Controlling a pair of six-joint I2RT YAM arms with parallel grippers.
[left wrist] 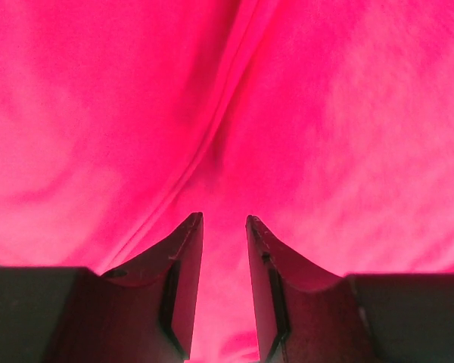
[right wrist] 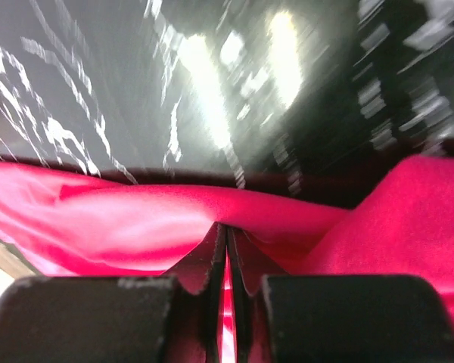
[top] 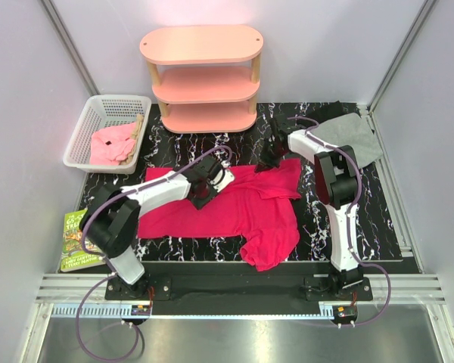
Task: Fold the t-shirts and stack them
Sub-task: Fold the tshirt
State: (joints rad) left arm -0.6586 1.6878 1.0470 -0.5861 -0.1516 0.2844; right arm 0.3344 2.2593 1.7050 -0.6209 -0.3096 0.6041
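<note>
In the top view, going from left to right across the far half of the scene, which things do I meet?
White basket → pink shelf → right gripper, shut on the red t-shirt → grey t-shirt.

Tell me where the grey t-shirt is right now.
In the top view the grey t-shirt lies at the far right corner of the table, just behind the right arm and beyond the red t-shirt spread in the middle.
</note>
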